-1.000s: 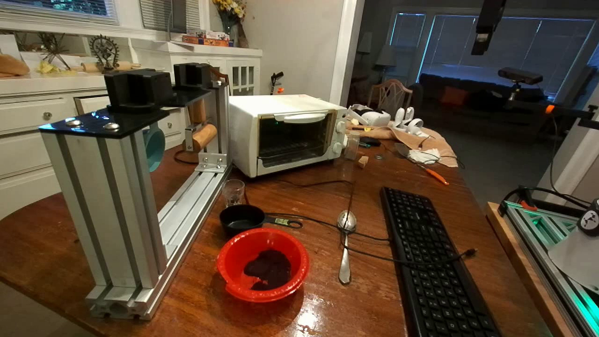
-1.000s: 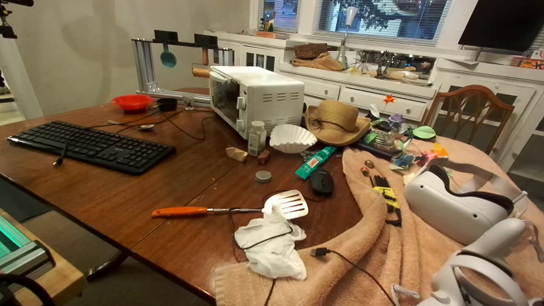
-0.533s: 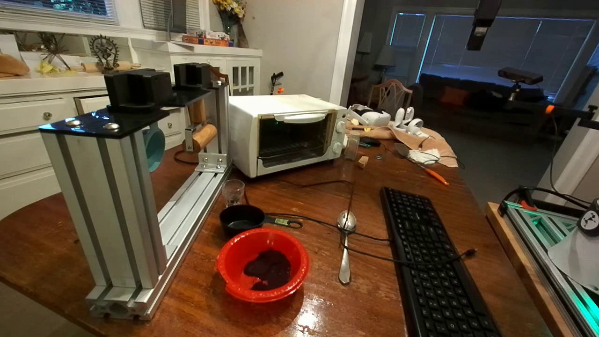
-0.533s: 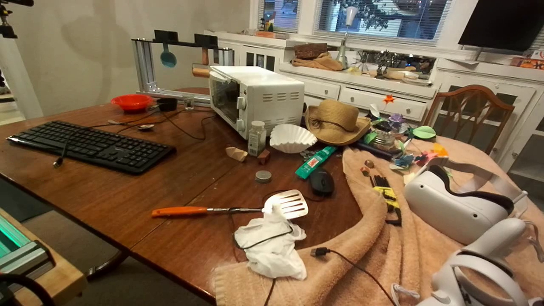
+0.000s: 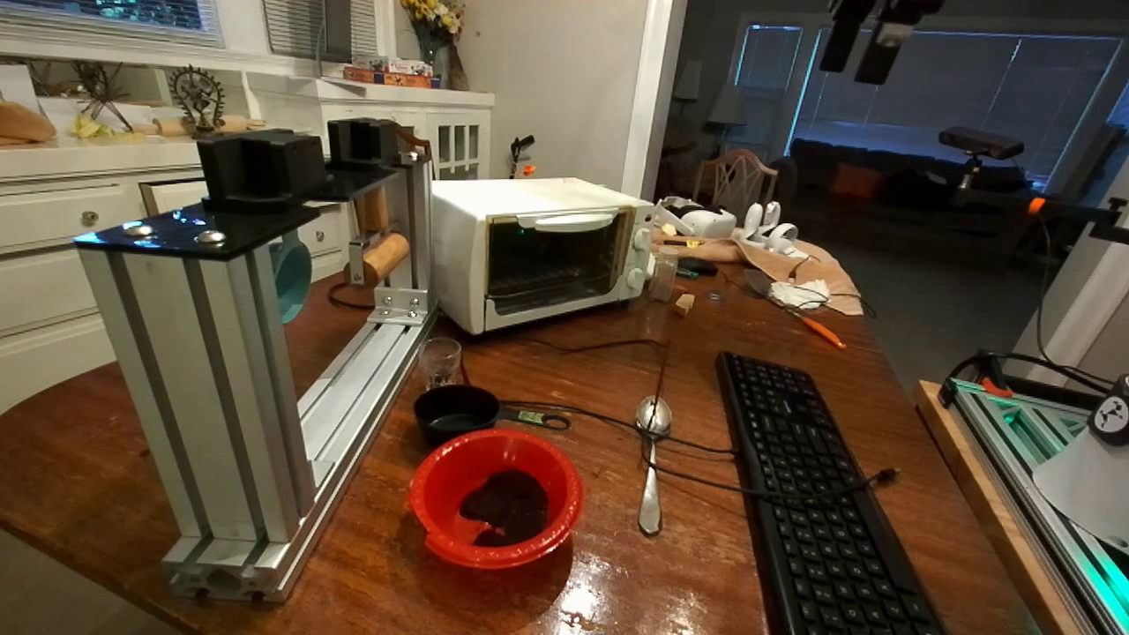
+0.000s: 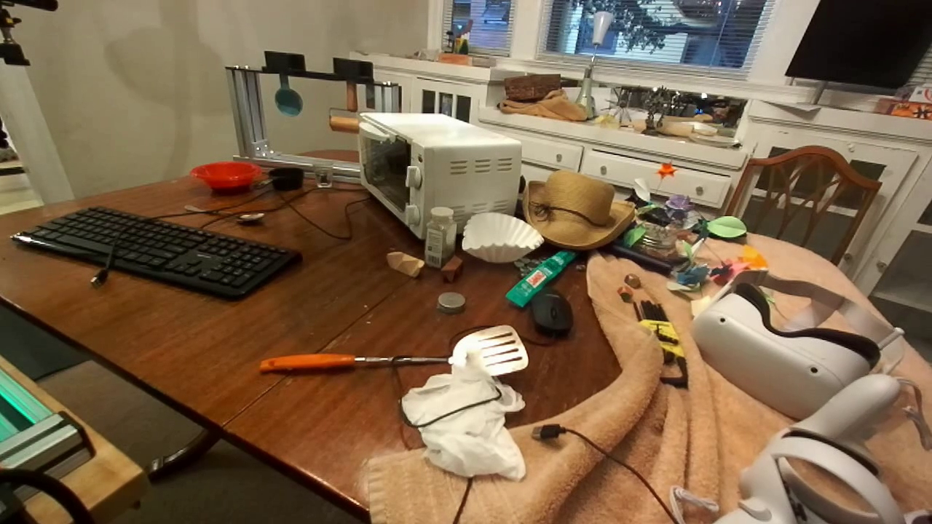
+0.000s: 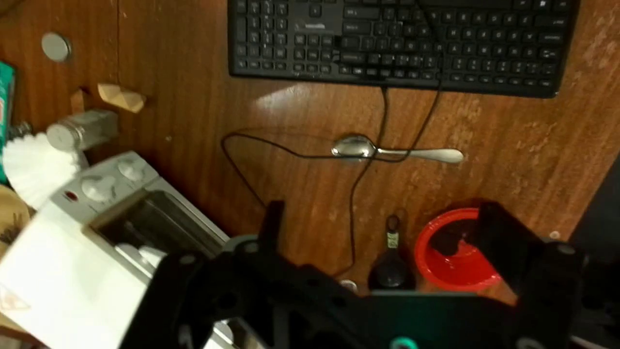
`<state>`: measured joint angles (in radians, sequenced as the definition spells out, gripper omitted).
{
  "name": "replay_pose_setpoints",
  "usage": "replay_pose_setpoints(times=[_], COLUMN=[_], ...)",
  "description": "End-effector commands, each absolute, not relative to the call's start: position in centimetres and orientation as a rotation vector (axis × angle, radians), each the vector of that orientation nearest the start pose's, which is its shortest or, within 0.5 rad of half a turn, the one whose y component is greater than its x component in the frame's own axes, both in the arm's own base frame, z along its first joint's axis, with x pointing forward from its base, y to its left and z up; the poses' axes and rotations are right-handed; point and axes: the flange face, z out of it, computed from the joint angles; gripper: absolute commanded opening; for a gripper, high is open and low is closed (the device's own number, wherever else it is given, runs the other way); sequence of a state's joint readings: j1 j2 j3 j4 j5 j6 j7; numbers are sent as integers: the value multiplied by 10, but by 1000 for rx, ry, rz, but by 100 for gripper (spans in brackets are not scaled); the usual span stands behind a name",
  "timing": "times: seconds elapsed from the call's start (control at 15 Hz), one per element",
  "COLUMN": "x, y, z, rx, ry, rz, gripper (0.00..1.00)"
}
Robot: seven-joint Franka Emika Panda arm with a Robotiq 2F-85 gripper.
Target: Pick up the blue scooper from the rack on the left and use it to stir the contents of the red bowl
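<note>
The blue scooper (image 5: 291, 278) hangs under the black top of the silver rack (image 5: 198, 379). It also hangs there in an exterior view (image 6: 288, 100). The red bowl (image 5: 551, 463) with dark brown contents stands on the table in front of the rack; it shows in an exterior view (image 6: 226, 177) and in the wrist view (image 7: 450, 271), partly behind a finger. My gripper (image 5: 853, 70) is high above the table at the top of an exterior view, well apart from rack and bowl. In the wrist view the gripper (image 7: 382, 209) has its fingers spread wide with nothing between them.
A black measuring cup (image 5: 457, 413) and a small glass (image 5: 440, 363) stand between bowl and rack. A white toaster oven (image 5: 542, 251) stands beside the rack. A metal spoon (image 5: 651, 476), cables and a black keyboard (image 5: 820, 485) lie nearby. A wooden-handled tool (image 5: 385, 256) hangs on the rack.
My gripper has moved left and slightly up in an exterior view, where both fingers now show instead of one. The scooper, rack and bowl have not moved.
</note>
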<state>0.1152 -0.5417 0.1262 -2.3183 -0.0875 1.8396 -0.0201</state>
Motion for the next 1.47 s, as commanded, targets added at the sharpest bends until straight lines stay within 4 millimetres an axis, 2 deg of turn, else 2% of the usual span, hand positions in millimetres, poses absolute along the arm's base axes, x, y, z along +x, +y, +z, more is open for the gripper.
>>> replay_pose_setpoints(times=[0.0,0.27,0.53,0.8,0.93,1.0,1.2,1.4], x=[437,494,546,586,599,582,596,598], y=[145,180,200,227,241,226,240,240], z=[550,555,561,562,562,564,559,561], rx=[-3208,-3161,-3126,-3117,-3127,-3109,-3104,-3102], ry=[-654,-782,-760,-704,-620,-686,-646,-641], rz=[-193,-281,-326,-375,-385,-392,-398,-403], gripper=[100,100,100,100,100,100,100,100])
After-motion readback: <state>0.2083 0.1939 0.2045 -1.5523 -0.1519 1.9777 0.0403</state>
